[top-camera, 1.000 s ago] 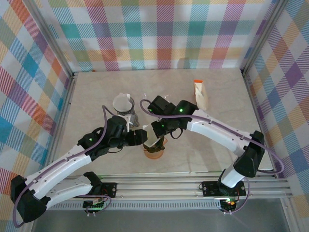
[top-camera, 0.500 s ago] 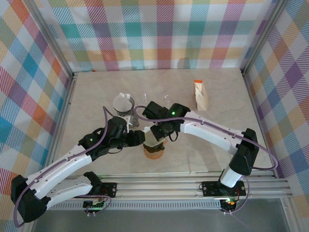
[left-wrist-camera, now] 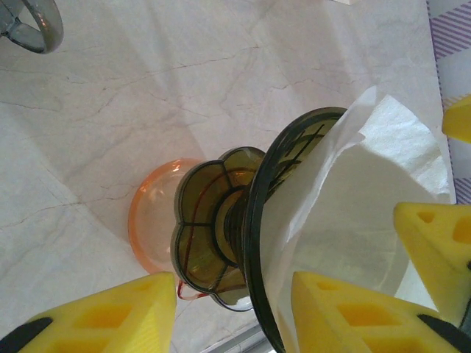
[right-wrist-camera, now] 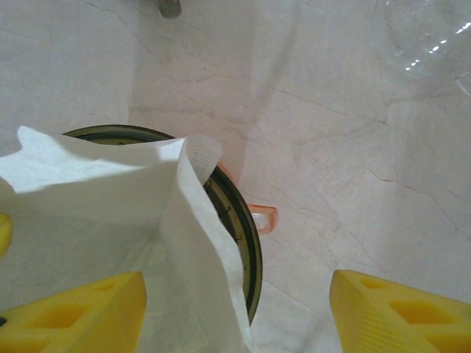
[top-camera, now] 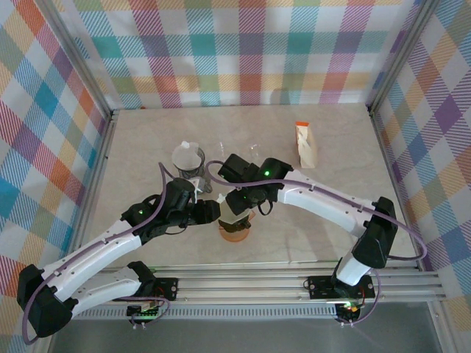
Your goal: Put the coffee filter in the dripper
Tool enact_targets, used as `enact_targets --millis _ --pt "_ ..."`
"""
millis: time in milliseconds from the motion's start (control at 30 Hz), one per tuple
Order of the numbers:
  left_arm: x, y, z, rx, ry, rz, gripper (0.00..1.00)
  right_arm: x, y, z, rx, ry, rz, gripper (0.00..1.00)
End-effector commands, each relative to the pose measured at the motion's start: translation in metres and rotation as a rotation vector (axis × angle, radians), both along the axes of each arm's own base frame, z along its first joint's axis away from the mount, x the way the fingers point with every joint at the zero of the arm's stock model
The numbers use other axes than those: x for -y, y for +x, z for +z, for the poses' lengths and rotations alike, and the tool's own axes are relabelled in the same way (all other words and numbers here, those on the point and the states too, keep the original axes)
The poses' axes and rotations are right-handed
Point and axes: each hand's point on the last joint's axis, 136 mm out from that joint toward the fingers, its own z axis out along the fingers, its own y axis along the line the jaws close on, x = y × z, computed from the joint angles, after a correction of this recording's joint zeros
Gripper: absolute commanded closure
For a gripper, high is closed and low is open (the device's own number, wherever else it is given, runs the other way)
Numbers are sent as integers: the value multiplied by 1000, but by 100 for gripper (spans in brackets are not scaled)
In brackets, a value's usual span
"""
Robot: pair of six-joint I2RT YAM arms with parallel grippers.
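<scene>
Paper filters: one in the dripper, more in the glass jug; dark dripper: one.

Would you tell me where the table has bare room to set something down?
Free: the table strip along the back wall, behind the glass jug and the orange-topped packet; the far-left corner beside the jug; the stretch right of the packet. Crowded: the middle, where the left gripper and right gripper meet at the dripper, and the near half under the arms.
</scene>
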Motion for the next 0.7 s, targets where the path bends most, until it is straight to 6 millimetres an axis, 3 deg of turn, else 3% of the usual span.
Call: enact_targets --millis 0,667 --pt "-3 -2 -6 -16 10 3 54 -10 -2 -9 -62 12 29 32" --pt "-3 -4 -9 -26 1 3 53 -12 2 -68 -166 -54 -7 31"
